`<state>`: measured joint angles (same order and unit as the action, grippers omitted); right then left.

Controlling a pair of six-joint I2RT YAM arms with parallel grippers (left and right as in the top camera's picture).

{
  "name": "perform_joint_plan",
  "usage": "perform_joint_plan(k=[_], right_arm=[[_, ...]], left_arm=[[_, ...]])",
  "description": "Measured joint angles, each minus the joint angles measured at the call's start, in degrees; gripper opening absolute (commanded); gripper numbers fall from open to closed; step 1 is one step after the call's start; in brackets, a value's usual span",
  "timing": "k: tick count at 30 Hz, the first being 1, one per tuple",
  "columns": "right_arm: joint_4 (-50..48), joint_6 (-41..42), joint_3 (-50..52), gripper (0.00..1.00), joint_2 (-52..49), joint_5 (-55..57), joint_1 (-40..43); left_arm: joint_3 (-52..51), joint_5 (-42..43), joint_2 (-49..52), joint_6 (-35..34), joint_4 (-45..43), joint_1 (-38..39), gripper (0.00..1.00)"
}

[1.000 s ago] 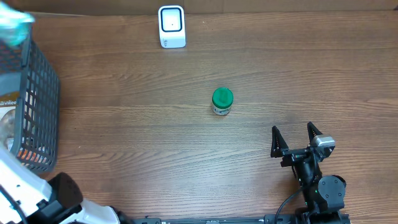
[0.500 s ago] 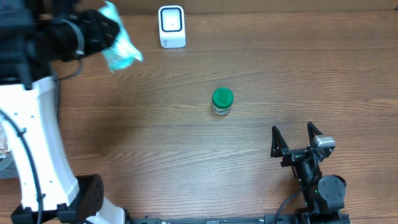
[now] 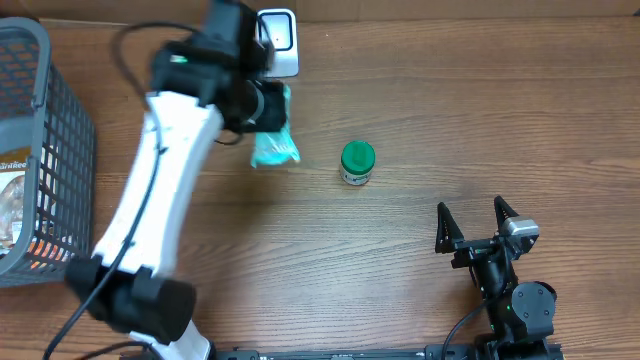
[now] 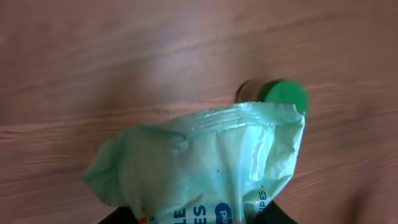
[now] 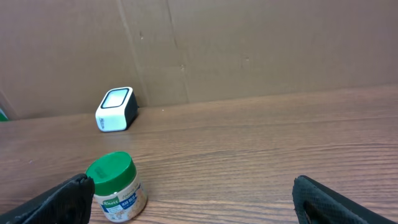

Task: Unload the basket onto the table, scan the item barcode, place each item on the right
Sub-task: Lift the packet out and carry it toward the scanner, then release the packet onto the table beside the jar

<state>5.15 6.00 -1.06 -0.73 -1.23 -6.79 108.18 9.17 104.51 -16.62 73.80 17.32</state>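
A pale green wipes pouch (image 3: 272,146) hangs over the table just below the white scanner (image 3: 277,42), with my left gripper (image 3: 266,112) shut on its top end. In the left wrist view the pouch (image 4: 205,162) fills the lower middle, blue lettering showing and no barcode in sight; the left gripper (image 4: 194,220) grips it at the bottom edge. My right gripper (image 3: 477,218) rests open at the table's lower right, nothing between its fingers. From the right wrist view the scanner (image 5: 116,109) stands at the back left, and my right gripper (image 5: 194,202) stands wide.
A green-lidded jar (image 3: 357,162) stands mid-table, right of the pouch; it shows again as the jar (image 5: 116,186) and the jar (image 4: 280,96). A grey plastic basket (image 3: 70,170) with packaged goods sits at the left edge. A cardboard wall (image 5: 249,43) backs the table.
My left arm has swung from the basket across to the right and down, carrying the pouch to below the scanner. The right arm has not moved.
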Motion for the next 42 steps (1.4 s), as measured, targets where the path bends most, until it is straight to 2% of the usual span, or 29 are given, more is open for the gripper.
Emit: perform_joint_plan(k=[8, 14, 16, 18, 21, 26, 30, 36, 42], right_arm=[[0.0, 0.0, 0.0, 1.00, 0.0, 0.0, 0.0], [0.0, 0.0, 0.0, 1.00, 0.0, 0.0, 0.0], [0.0, 0.0, 0.0, 1.00, 0.0, 0.0, 0.0], [0.0, 0.0, 0.0, 1.00, 0.0, 0.0, 0.0], [0.0, 0.0, 0.0, 1.00, 0.0, 0.0, 0.0], [0.0, 0.0, 0.0, 1.00, 0.0, 0.0, 0.0], [0.0, 0.0, 0.0, 1.00, 0.0, 0.0, 0.0], [0.0, 0.0, 0.0, 1.00, 0.0, 0.0, 0.0], [0.0, 0.0, 0.0, 1.00, 0.0, 0.0, 0.0]], left_arm=[[-16.2, 0.1, 7.4, -5.0, -16.0, 3.4, 0.34], [-18.2, 1.1, 13.2, -6.4, -18.2, 4.4, 0.36], [-18.3, 1.4, 14.7, -6.7, -18.3, 4.5, 0.55], [-18.3, 1.7, 15.6, -7.2, -18.3, 4.5, 0.64], [-18.3, 2.0, 16.2, -7.4, -18.3, 4.5, 0.70], [-18.1, 2.2, 16.2, -7.5, -17.9, 4.5, 0.70], [-15.3, 2.1, 16.2, -7.4, -14.6, 4.5, 0.70], [-4.2, -0.7, 15.3, -6.9, -7.1, 4.3, 0.71], [4.7, -4.0, 8.6, -6.7, -2.2, 1.9, 0.74]])
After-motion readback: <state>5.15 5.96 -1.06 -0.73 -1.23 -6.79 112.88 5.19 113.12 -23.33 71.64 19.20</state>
